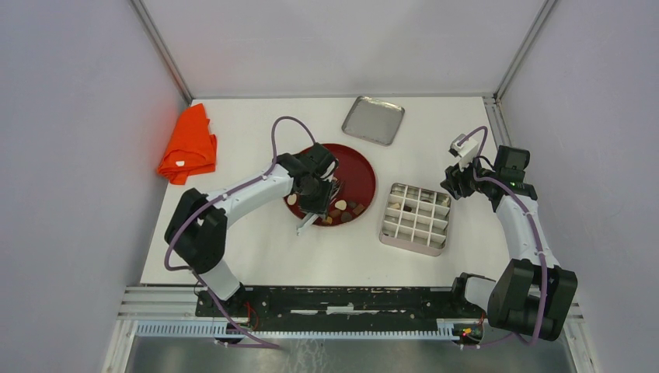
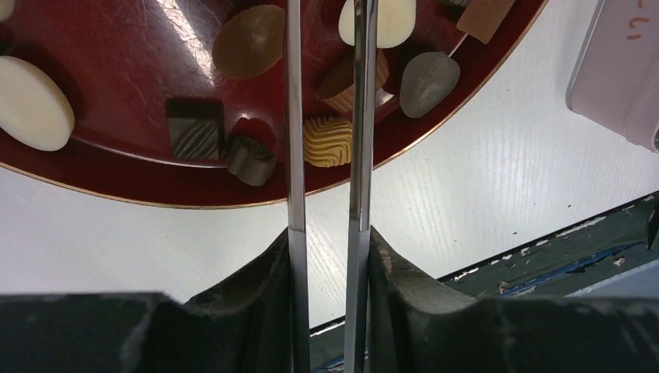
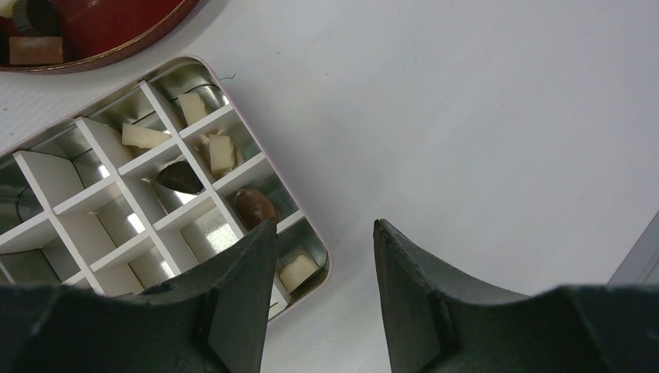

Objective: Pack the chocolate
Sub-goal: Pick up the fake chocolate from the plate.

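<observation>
Just a handful of chocolates (image 3: 255, 206) in the box (image 1: 412, 247), loads still on the plate (image 1: 361, 175). Left jaws clamp tweezers (image 2: 294, 116) reaching over the plate; right jaws open, empty.

arms (image 1: 252, 193): white links, black joints | cables (image 1: 273, 136): purple | gripper fingers (image 3: 233, 311): black
</observation>
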